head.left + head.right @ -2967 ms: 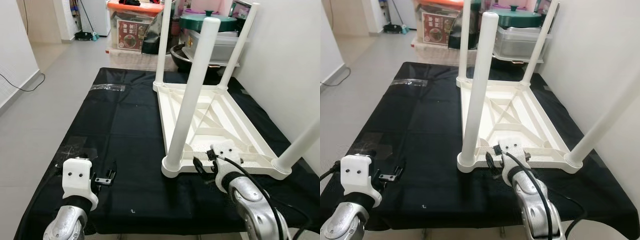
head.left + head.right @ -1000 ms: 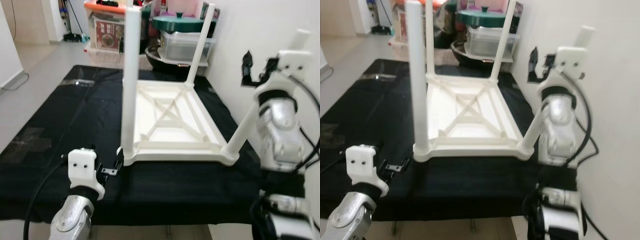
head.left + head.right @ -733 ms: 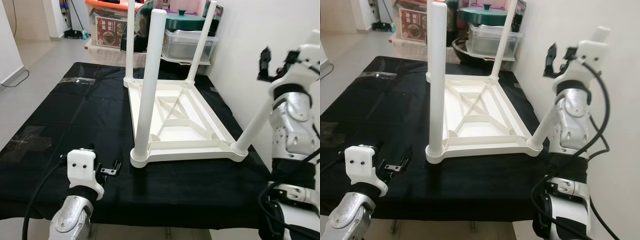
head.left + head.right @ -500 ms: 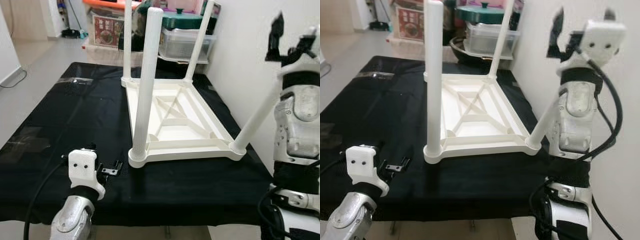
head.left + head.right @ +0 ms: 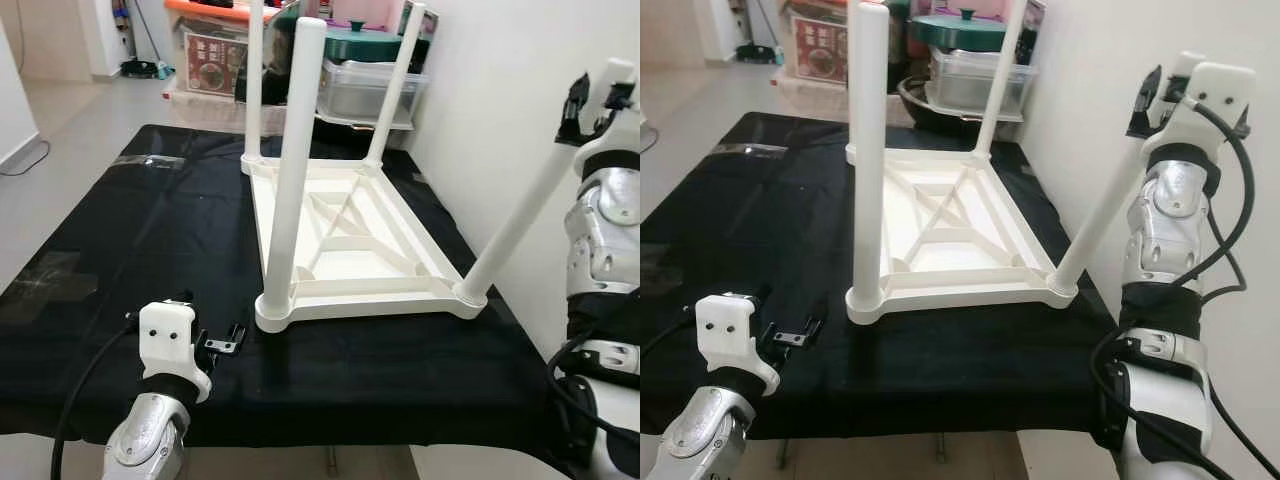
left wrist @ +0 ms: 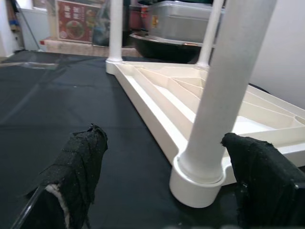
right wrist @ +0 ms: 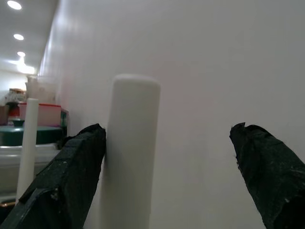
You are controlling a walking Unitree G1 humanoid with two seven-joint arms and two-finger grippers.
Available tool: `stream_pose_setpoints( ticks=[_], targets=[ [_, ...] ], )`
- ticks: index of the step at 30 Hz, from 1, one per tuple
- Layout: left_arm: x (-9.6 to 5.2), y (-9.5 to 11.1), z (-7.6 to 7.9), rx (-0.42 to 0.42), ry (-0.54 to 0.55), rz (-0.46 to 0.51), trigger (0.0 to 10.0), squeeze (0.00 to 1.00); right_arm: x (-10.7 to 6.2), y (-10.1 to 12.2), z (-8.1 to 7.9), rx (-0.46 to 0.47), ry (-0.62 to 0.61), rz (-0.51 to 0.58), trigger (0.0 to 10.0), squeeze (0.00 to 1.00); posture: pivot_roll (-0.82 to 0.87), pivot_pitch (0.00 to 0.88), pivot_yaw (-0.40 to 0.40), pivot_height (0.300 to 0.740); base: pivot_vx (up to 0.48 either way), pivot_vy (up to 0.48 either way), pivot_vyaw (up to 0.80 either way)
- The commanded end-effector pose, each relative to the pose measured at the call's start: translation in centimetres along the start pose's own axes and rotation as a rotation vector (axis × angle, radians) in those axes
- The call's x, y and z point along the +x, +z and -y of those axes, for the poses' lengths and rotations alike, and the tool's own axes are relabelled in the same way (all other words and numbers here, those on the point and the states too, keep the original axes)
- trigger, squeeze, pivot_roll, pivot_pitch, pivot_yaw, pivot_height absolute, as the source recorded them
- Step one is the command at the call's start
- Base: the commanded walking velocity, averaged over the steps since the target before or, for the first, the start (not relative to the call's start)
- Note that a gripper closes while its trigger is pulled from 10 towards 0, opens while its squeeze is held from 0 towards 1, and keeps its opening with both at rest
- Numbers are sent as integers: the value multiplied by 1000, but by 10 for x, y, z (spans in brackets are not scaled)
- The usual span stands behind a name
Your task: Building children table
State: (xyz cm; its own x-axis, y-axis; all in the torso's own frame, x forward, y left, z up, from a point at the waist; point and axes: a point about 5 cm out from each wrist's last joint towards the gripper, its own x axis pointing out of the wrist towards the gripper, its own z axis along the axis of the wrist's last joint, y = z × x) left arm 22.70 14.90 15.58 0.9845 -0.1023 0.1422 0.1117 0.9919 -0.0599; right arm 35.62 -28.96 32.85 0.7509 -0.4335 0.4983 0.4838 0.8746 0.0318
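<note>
A white children's table lies upside down on a black mat. Three legs stand upright, among them the near-left leg. The near-right leg stands upright too. My right gripper is raised at the top of that leg. It is open, and in the right wrist view the leg's rounded end stands between the fingers, close against one finger. My left gripper hovers low over the mat's front left, open and holding nothing, pointing at the near-left leg's base.
Storage boxes, a clear plastic tub and a green lidded pot are stacked beyond the mat's far end. A white wall runs close along the right side. A strip of clear tape is stuck on the mat's far left. Tiled floor lies to the left.
My right arm has risen from the table's near edge to the top of the near-right leg, dropping slightly in the last half second. The view has shifted. My left gripper has moved a little sideways, at the same height.
</note>
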Motion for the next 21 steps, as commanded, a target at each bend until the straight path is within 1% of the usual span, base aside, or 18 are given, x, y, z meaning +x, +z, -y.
stream_pose_setpoints(
  ticks=[1, 2, 3, 4, 5, 7, 8, 10, 11, 12, 13, 14, 16, 17, 18, 19, 20, 21],
  targets=[
    [0, -2, 2, -12, 2, -3, 10000, 0, 5, -1, 5, 32, -28, -15, 10000, 125, 97, 0, -162, 740, 0, 0, 0],
    [0, -2, 2, -12, 2, -3, 10000, 0, 5, -1, 5, 32, -28, -15, 10000, 125, 97, 0, -162, 740, 0, 0, 0],
    [0, -2, 2, -12, 2, -2, 10000, 0, 7, -8, 1, 56, 0, -61, 10000, 114, 97, 0, -159, 740, 0, 0, 0],
    [0, -2, 2, -12, 2, -2, 10000, 0, 7, -8, 1, 56, 0, -61, 10000, 114, 97, 0, -159, 740, 0, 0, 0],
    [0, -2, 2, -11, 1, -2, 10000, 0, 7, -12, -3, 73, 23, -94, 10000, 114, 97, 0, -159, 740, 0, 0, 0],
    [2, -2, 1, -8, 0, 2, 10000, 0, 6, -26, -23, 135, 157, -170, 10000, 102, 99, 0, -159, 740, 0, 0, 0],
    [2, -2, 1, -8, 0, 2, 10000, 0, 6, -26, -23, 135, 157, -170, 10000, 102, 99, 0, -159, 740, 0, 0, 0],
    [3, -2, 1, -5, -3, 3, 10000, 0, 6, -35, -31, 169, 212, -219, 8706, 98, 99, 0, -158, 740, 0, 0, 0],
    [3, -2, 1, -5, -3, 3, 10000, 0, 6, -35, -31, 169, 212, -219, 8706, 98, 99, 0, -158, 740, 0, 0, 0],
    [3, -2, 1, -5, -4, 3, 10000, 0, 7, -37, -31, 181, 209, -236, 8431, 98, 99, 0, -158, 740, 0, 0, 0],
    [4, -2, 2, -4, -6, 2, 10000, 0, 8, -41, -29, 218, 200, -269, 0, 102, 101, 0, -160, 740, 0, 0, 0],
    [4, -2, 2, -4, -6, 2, 10000, 0, 8, -41, -29, 218, 200, -269, 0, 102, 101, 0, -160, 740, 0, 0, 0],
    [3, -3, 2, -3, -9, 0, 10000, 0, 8, -44, -30, 285, 230, -295, 0, 90, 101, 0, -160, 740, 0, 0, 0],
    [3, -3, 2, -3, -9, 0, 10000, 0, 8, -44, -30, 285, 230, -295, 0, 90, 101, 0, -160, 740, 0, 0, 0],
    [3, -3, 2, -3, -8, 0, 10000, 0, 4, -44, -42, 328, 317, -307, 0, 94, 106, 0, -165, 740, 0, 0, 0],
    [3, -3, 2, -3, -8, 0, 10000, 0, 4, -44, -42, 328, 317, -307, 0, 94, 106, 0, -165, 740, 0, 0, 0],
    [2, -3, 2, -3, -8, -2, 10000, 0, -5, -42, -63, 356, 478, -321, 0, 39, 105, 0, -162, 740, 0, 0, 0],
    [2, -3, 2, -3, -8, -2, 10000, 0, -5, -42, -63, 356, 478, -321, 0, 39, 105, 0, -162, 740, 0, 0, 0]
  ],
)
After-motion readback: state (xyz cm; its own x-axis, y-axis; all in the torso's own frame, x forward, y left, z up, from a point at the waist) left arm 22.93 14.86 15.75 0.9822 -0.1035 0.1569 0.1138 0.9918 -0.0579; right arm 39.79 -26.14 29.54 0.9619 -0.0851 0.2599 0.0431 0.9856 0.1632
